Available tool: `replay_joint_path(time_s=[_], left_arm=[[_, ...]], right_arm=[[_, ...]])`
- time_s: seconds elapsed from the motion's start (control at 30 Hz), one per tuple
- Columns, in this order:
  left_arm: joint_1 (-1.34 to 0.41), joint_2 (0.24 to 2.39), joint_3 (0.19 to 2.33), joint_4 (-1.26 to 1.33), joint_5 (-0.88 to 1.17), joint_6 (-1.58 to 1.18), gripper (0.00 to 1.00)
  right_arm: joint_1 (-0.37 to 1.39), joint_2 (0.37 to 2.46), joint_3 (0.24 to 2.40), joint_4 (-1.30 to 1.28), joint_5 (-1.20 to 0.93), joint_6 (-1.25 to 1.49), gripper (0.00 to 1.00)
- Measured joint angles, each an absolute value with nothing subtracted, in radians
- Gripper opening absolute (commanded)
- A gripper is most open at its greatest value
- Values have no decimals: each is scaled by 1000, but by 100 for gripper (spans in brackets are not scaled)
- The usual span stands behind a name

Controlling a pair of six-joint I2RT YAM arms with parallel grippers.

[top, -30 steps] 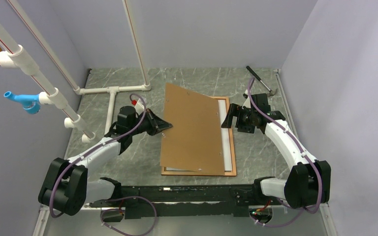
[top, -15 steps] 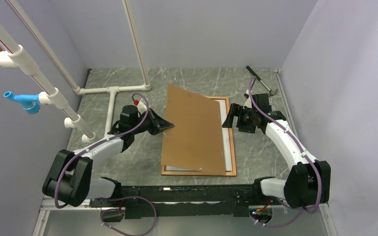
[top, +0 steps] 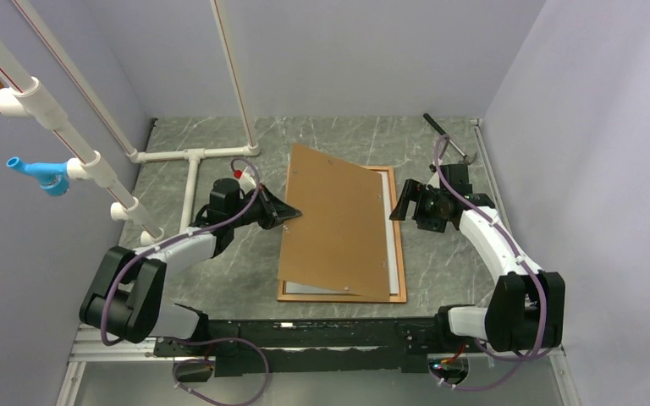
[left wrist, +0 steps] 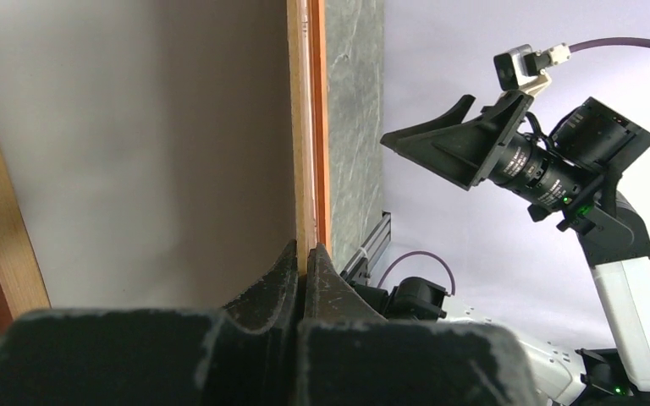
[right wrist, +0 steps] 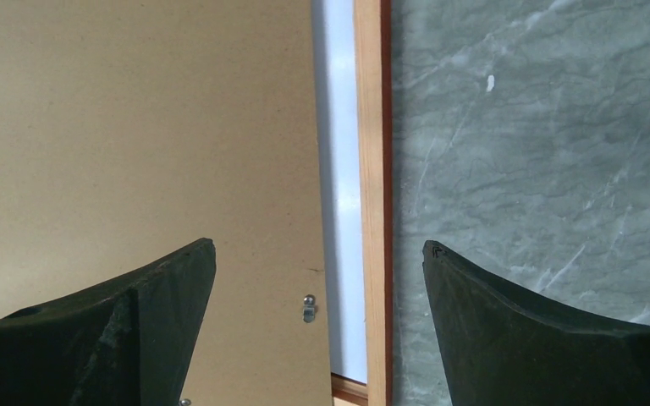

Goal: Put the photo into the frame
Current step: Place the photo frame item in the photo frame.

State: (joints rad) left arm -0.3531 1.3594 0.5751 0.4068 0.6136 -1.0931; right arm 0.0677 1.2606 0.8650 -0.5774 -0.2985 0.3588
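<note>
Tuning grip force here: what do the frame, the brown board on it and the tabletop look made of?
Frame: wood, reddish-brown side, paler top with faint grain; likely varnished.
Brown board: looks like fibreboard, flat matte tan, no grain, small metal clip near its edge.
Tabletop: grey-green marble pattern, white veins; stone or printed laminate, cannot tell.

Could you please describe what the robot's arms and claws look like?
The left arm and right arm have white links, bulky black joints and a purple cable looping along each. The left claw and right claw are matte black, each with two wedge-shaped fingers tapering to thin tips.
</note>
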Motion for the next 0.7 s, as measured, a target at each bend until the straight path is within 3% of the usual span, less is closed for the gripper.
replay_joint_path(time_s=[0.7], left_arm=[[-353,1444,575,558,622,-1119,0]], right_arm=[[-26,1311,813,-509,-377,377,93]])
